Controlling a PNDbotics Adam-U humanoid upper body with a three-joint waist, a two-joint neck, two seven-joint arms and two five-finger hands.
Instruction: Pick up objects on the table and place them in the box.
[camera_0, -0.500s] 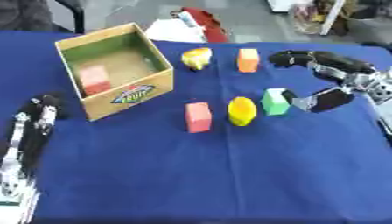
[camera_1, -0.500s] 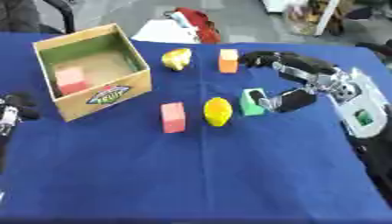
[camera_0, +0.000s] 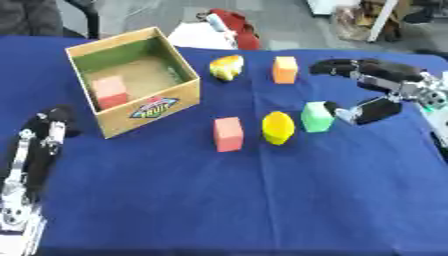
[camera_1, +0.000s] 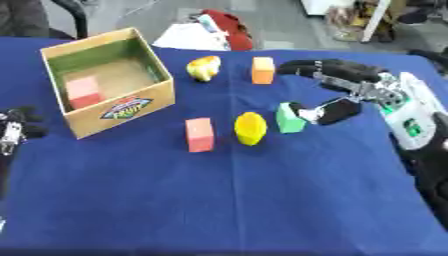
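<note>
A green block stands on the blue table, right of a yellow oval thing and a pink block. Farther back lie an orange block and a yellow-orange rounded thing. The cardboard box sits at the left with another pink block inside. My right hand is open just right of the green block: its thumb hovers above the block's right side and its fingers arch above and behind. At the lower left my left hand rests open, fingers up.
Beyond the table's far edge lie a red thing and white paper on the floor. The table's front half holds only the blue cloth. The box has a printed label on its near wall.
</note>
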